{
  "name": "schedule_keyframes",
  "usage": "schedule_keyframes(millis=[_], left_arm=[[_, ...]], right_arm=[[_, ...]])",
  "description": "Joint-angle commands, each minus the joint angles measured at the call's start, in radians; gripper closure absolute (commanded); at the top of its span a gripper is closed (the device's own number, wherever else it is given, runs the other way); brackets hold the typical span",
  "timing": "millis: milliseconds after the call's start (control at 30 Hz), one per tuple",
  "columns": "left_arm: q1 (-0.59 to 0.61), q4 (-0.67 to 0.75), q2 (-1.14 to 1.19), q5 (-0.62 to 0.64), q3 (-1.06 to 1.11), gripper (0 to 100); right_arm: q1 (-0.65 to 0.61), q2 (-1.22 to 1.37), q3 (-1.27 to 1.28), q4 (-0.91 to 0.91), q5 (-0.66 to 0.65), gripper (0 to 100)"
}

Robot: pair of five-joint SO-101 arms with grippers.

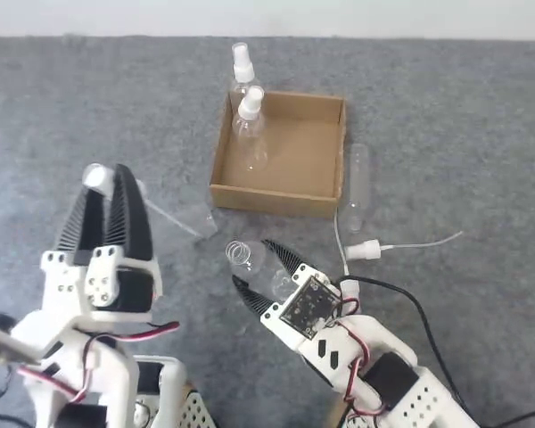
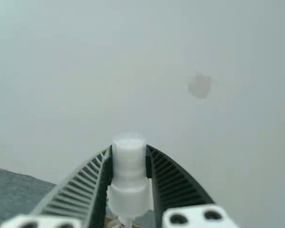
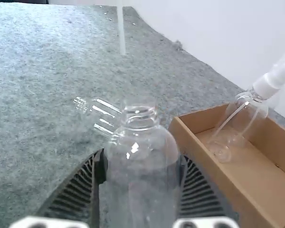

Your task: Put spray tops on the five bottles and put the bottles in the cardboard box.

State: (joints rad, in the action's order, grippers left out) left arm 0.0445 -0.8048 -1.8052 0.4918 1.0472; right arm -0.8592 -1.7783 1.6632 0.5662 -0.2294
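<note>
High view: step in hand looks like capping bottle three. Left gripper (image 1: 109, 180) is clamped on a spray top (image 1: 96, 176) and raised off the table, with the dip tube (image 1: 174, 221) trailing toward the middle. Right gripper (image 1: 252, 263) is closed around a clear bottle (image 1: 241, 254), its open neck toward the left arm.

Left wrist view confirms it: both fingers are tight on the white top (image 2: 129, 166).

Right wrist view: the bottle (image 3: 140, 142) sits between the jaws with the neck up and unobstructed. The tube (image 3: 121, 28) hangs above and beyond the neck, not in it yet.

Rest of the job:
- One capped bottle (image 1: 250, 125) is in the cardboard box (image 1: 276, 198).
- A second capped bottle (image 1: 242, 67) stands in the box too, at its back left corner.
- An uncapped bottle (image 1: 357, 187) lies beside the box's right wall.
- Another uncapped bottle (image 1: 201, 218) lies between the arms.
- A loose spray top (image 1: 366, 250) lies on the table near the right arm.

Next move, my read:
- Line the tube tip up over the neck.
- Feed it straight down.
- Seat the top while the right gripper holds the bottle steady.

The tube is thin and flexible, so it may well catch on the rim.
</note>
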Motion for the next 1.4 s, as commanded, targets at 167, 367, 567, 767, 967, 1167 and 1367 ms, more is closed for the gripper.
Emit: schedule_keyframes(millis=[167, 367, 567, 767, 967, 1167, 1367], left_arm=[[-0.104, 0.021, -0.017, 0.005, -0.042, 99], [-0.180, -0.003, -0.017, -0.005, -0.042, 99], [-0.249, 0.002, -0.015, -0.072, -0.010, 99], [-0.250, 0.002, -0.017, -0.072, 0.028, 99], [-0.250, 0.002, -0.017, -0.074, 0.073, 99], [-0.250, 0.002, -0.017, -0.077, 0.105, 99], [-0.250, -0.002, -0.017, -0.143, 0.139, 99]], right_arm=[[-0.013, -0.033, 0.020, -0.031, 0.011, 96.8], [-0.013, -0.033, 0.020, -0.031, 0.011, 96.8], [-0.013, -0.033, 0.020, -0.031, 0.011, 96.8], [-0.013, -0.033, 0.020, -0.031, 0.011, 96.8], [-0.012, -0.033, 0.020, -0.030, 0.011, 96.8], [-0.008, -0.036, 0.020, -0.031, 0.012, 96.9], [-0.008, -0.036, 0.020, -0.031, 0.015, 96.9]])
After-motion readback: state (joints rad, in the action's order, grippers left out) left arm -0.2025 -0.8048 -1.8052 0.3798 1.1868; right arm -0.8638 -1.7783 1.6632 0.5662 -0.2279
